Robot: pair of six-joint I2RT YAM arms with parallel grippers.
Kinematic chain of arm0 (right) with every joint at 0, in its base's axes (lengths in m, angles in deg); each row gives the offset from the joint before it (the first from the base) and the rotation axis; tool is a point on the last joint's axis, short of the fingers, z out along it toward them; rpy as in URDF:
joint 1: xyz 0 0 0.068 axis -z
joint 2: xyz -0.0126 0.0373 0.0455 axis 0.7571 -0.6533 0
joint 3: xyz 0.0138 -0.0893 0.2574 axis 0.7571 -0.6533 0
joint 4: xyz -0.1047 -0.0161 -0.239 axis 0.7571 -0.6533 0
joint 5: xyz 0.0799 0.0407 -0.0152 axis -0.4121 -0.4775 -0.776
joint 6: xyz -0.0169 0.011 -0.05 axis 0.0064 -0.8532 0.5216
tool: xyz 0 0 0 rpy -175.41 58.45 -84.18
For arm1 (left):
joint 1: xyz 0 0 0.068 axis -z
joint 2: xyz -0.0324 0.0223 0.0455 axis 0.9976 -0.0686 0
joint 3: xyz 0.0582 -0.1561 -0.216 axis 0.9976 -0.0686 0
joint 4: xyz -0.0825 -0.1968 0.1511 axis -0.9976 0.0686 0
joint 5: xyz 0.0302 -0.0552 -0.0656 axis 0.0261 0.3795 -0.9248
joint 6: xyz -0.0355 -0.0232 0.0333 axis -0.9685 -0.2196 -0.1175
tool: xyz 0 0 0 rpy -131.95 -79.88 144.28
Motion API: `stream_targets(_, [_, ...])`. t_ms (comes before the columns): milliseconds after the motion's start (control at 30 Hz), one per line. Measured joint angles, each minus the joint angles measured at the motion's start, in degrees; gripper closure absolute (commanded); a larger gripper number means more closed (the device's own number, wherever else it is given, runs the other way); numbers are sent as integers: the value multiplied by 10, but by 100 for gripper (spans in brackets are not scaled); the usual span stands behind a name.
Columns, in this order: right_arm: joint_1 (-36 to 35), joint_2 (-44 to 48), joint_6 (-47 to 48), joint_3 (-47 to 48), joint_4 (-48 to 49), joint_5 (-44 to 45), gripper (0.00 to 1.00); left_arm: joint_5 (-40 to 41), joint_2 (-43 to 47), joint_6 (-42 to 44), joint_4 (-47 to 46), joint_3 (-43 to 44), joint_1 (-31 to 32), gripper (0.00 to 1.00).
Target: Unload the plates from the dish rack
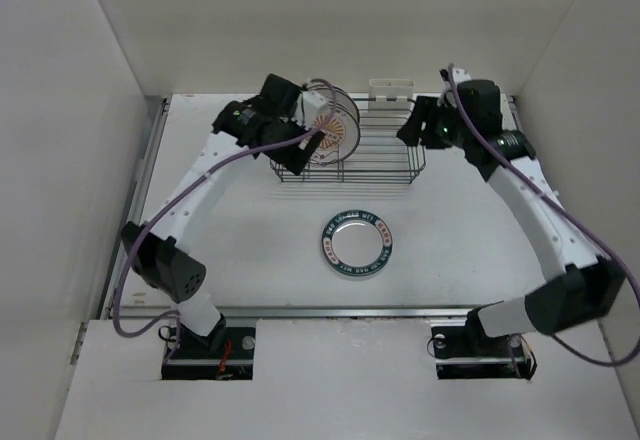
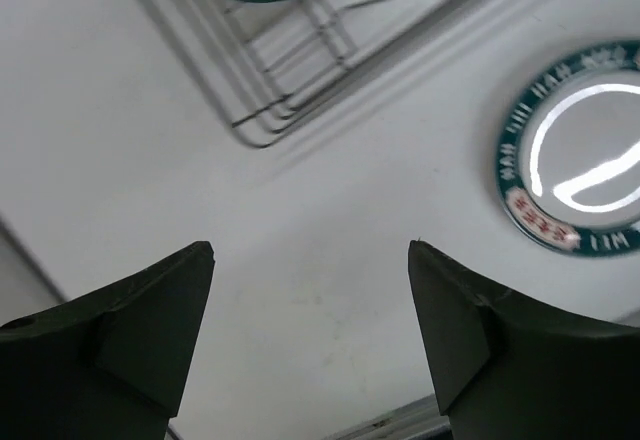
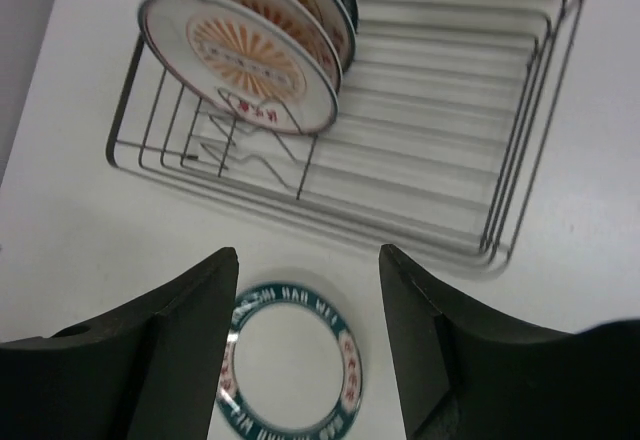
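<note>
The dark wire dish rack (image 1: 375,160) stands at the back of the table and also shows in the right wrist view (image 3: 440,200). Several plates stand upright in its left end (image 1: 330,130); the front one is white with an orange sunburst (image 3: 245,55). A teal-rimmed plate with lettering (image 1: 356,243) lies flat on the table in front of the rack, seen too in both wrist views (image 2: 580,150) (image 3: 290,360). My left gripper (image 1: 310,138) is open and empty by the rack's left end. My right gripper (image 1: 412,125) is open and empty above the rack's right end.
A white plastic cup holder (image 1: 390,93) is clipped on the rack's back edge. White walls enclose the table on the left, back and right. A metal rail (image 1: 330,310) runs along the near edge of the table.
</note>
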Motion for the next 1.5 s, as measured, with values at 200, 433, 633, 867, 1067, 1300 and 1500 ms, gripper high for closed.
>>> stream_targets(200, [-5, -243, 80, 237, 29, -63, 36, 111, 49, -58, -6, 10, -112, 23])
stream_targets(433, [-47, -424, 158, 351, 38, -96, 36, 193, 54, -82, -10, -52, -172, 23])
stream_targets(633, [-67, -471, 181, 353, 75, -103, 50, 215, 54, -90, -9, -71, -179, 23])
stream_targets(867, [-72, -478, 198, 354, 105, -96, 78, 231, 54, -93, -10, -71, -183, 23])
stream_targets(1067, [-73, -477, 232, 343, 122, -93, 98, 235, 54, -94, -11, -79, -183, 23])
stream_targets(1300, [-75, -428, 270, 308, 124, -62, 100, 226, 54, -96, -11, -79, -183, 23])
stream_targets(1500, [-75, -316, 266, 295, 136, -20, 100, 217, 55, -99, -11, -79, -183, 23])
